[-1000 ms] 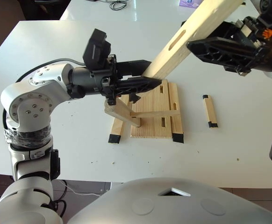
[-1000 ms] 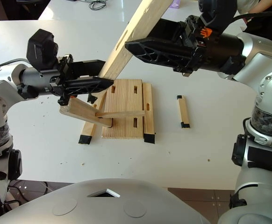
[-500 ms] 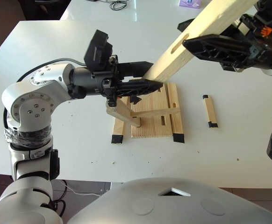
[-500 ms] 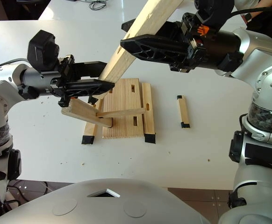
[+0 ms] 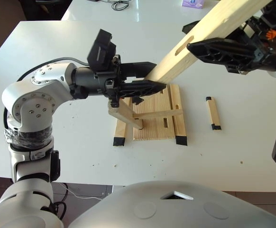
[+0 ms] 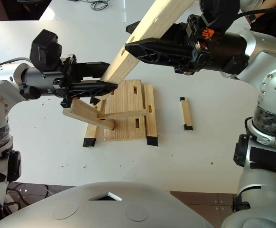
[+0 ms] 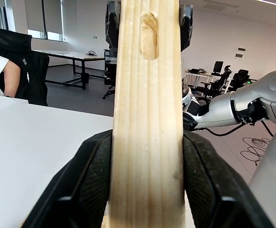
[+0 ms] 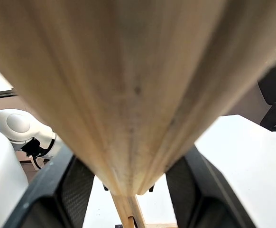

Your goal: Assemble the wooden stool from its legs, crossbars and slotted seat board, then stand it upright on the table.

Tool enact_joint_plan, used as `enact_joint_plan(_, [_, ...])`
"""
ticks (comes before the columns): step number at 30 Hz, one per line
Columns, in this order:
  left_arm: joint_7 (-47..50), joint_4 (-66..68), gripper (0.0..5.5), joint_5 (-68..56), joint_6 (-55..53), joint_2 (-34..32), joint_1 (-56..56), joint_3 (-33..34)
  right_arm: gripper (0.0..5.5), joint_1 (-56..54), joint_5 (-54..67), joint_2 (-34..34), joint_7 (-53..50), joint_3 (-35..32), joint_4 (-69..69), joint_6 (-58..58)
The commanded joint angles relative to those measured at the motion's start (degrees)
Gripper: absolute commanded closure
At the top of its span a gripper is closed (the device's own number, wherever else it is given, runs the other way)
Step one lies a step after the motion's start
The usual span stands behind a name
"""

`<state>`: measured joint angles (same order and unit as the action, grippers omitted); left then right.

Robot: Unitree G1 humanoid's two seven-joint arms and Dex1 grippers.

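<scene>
An open-plan office: a wide room with a long desk (image 7: 74, 55), black swivel chairs (image 7: 225, 78), tall windows (image 7: 45, 19), and a white table (image 5: 52, 52).

A long slotted leg (image 5: 195, 40) of pale wood is held clear of the table (image 5: 57, 57) at a steep slant, its lower end above the far edge of the slotted seat board (image 5: 150, 129), which is laid flat near the table's middle. A left leg (image 5: 119, 134) and a right leg (image 5: 178, 114), both black-capped at the near end, are laid along the board's sides, with a thin crossbar (image 5: 159, 114) across it and a thicker piece (image 5: 124, 114) tilted over its left part. A short bar (image 5: 213, 113) is laid flat, apart, toward the table's right edge.
</scene>
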<state>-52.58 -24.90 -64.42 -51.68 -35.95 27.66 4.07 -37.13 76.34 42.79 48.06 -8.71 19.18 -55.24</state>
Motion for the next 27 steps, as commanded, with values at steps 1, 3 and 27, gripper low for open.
enact_joint_plan(1, [1.28, 2.01, 3.46, 1.07, -0.01, 0.27, 1.04, -0.16, 3.46, 1.61, -3.88, 1.30, 0.21, 1.43, 1.77, -0.34])
enact_joint_plan(3, [1.42, 2.27, 3.46, 1.13, 0.02, 0.43, 1.30, -0.14, 3.46, 1.95, -4.69, 1.54, 0.68, 1.74, 1.84, 0.15])
enact_joint_plan(27, [5.40, 19.10, 1.39, 17.55, 9.49, 2.63, 14.05, -0.05, 3.46, 3.20, -14.05, 1.96, 0.87, -0.41, 0.90, 6.96])
